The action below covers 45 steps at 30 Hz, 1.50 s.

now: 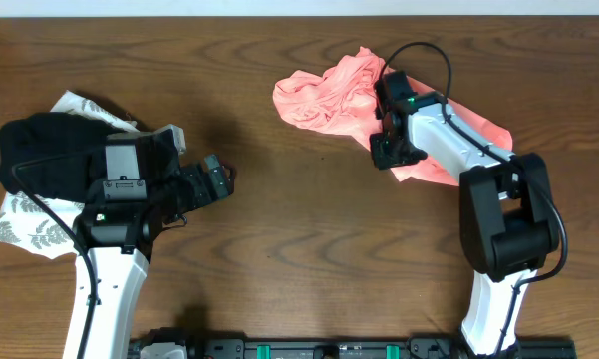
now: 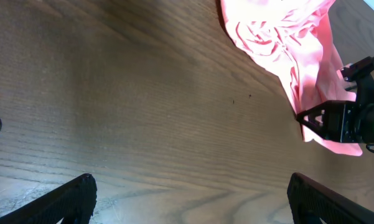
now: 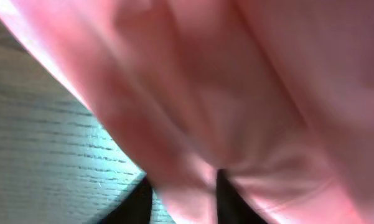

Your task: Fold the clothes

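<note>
pink t-shirt [image 1: 329, 95] caught by a thin pinch

the t-shirt is seen crumpled toward 1 o'clock on the worktop [image 1: 299, 249]. the right claw [image 1: 389, 152] is closed narrow on a bunched fold. the left claw [image 1: 224, 178], at 9 o'clock, is spread wide and empty. the thin fabric could be lost from so small a pinch, or several layers dragged together, so the heap may be tangled rather than spread.

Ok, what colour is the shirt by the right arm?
Salmon pink. The shirt shows best in the overhead view.
</note>
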Motion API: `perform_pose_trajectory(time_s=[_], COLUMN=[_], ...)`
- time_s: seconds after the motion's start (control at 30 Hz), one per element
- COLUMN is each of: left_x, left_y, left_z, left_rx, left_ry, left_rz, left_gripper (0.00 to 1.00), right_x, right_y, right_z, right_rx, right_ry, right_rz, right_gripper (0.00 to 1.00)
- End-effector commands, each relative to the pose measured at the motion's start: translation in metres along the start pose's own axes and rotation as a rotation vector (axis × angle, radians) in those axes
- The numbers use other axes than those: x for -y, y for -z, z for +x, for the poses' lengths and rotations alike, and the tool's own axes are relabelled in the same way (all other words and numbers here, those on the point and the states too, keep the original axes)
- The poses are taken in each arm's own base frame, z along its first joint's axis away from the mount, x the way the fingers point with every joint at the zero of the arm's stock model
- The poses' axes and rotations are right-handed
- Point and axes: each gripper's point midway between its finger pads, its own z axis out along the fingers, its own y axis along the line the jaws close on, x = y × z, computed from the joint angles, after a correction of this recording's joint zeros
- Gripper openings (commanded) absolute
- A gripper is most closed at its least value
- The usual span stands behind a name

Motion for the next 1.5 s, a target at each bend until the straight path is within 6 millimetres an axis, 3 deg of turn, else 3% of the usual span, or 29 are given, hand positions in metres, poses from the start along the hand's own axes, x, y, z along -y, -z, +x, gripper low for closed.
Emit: perform_pose_trajectory(time_s=[0.0, 0.07, 0.17, 0.33, 0.43, 0.67, 0.73, 0.8, 0.93, 1.03, 1.2, 1.37, 1.47], left_x=[0.002, 0.002, 0.002, 0.002, 0.002, 0.002, 0.002, 0.002, 0.009, 0.018, 0.032, 0.05, 0.054], left_y=[0.003, 0.003, 0.003, 0.003, 0.003, 0.003, 0.003, 0.003, 0.001, -0.001, -0.005, -0.01, -0.014], left_z=[-0.005, -0.005, -0.005, -0.005, -0.005, -0.005, -0.005, -0.005, 0.0, 0.006, 0.011, 0.011, 0.011], left_rx=[0.011, 0.01, 0.011, 0.01, 0.01, 0.011, 0.011, 0.01, -0.004, -0.02, -0.031, -0.02, -0.022], left_ry=[0.005, 0.005, 0.005, 0.005, 0.005, 0.005, 0.005, 0.003, -0.019, -0.047, -0.094, -0.149, -0.165], left_rz=[0.001, 0.001, 0.001, 0.001, 0.001, 0.001, 0.002, 0.003, 0.014, 0.029, 0.06, 0.1, 0.107], left_gripper=[0.98, 0.98, 0.98, 0.98, 0.98, 0.98, 0.98, 0.98, 0.98, 0.98, 0.98, 0.98, 0.98], right_x=[0.012, 0.017, 0.026, 0.028, 0.02, 0.03, 0.035, 0.038, 0.042, 0.056, 0.058, 0.067, 0.102], right_y=[0.0, 0.004, 0.014, 0.058, 0.107, 0.277, 0.313, 0.337, 0.354, 0.364, 0.388, 0.379, 0.367], right_z=[0.0, 0.001, 0.002, -0.006, -0.015, -0.019, -0.011, -0.002, 0.008, 0.006, 0.007, 0.012, 0.023], right_rx=[0.004, 0.003, 0.011, 0.097, 0.218, 0.693, 0.801, 0.865, 0.912, 0.947, 1.019, 0.97, 0.901], right_ry=[-0.012, -0.01, -0.008, 0.014, 0.072, 0.083, 0.078, 0.082, 0.079, 0.037, 0.033, 0.019, -0.126], right_rz=[0.084, 0.113, 0.153, 0.136, 0.081, 0.022, 0.01, 0.007, 0.009, 0.077, 0.071, 0.101, 0.227], right_gripper=[0.07, 0.01, 0.01, 0.01, 0.01, 0.01, 0.01, 0.01, 0.01, 0.01, 0.01, 0.01, 0.01])
